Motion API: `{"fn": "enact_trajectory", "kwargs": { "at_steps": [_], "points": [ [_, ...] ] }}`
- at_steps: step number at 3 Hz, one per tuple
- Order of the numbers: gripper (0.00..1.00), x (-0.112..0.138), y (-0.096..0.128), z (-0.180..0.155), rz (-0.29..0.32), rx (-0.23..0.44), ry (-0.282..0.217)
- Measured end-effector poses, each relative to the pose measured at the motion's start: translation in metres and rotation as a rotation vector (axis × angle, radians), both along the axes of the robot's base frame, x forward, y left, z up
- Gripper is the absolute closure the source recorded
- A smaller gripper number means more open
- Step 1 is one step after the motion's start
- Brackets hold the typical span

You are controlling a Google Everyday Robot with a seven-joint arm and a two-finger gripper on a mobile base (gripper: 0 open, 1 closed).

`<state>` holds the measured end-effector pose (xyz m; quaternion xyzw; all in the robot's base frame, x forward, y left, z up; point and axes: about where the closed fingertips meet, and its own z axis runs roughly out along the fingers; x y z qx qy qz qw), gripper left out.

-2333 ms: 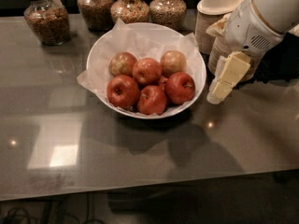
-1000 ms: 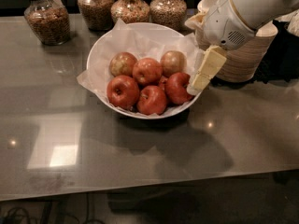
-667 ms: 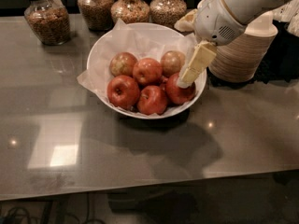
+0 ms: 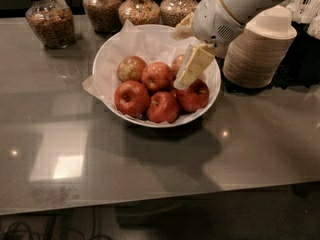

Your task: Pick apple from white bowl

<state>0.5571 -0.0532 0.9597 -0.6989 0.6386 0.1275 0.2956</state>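
A grey, glossy desk (image 4: 260, 154) caught a bright square patch of light (image 4: 67, 166) at its front left and a few small glints. Glass jars (image 4: 50, 21) stood along its dark far edge, with a stack of paper bowls (image 4: 255, 54) at the right. The pincer (image 4: 186, 78) hung above the desk's far right part.

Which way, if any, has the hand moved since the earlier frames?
Yes. The hand has moved away from the stack of paper bowls, across the white bowl rim, and now sits over the apples inside.
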Motion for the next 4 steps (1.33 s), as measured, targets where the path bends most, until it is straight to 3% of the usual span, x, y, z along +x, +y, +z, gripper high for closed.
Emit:
{"fn": "enact_trajectory", "kwargs": {
  "at_steps": [1,2,4],
  "points": [
    [0.22,0.001,0.017,-0.006,0.062,0.037,0.027],
    [0.30,0.002,0.027,-0.013,0.114,0.103,0.072],
    [0.37,0.006,0.036,-0.025,0.163,0.203,0.167]
  ]
}}
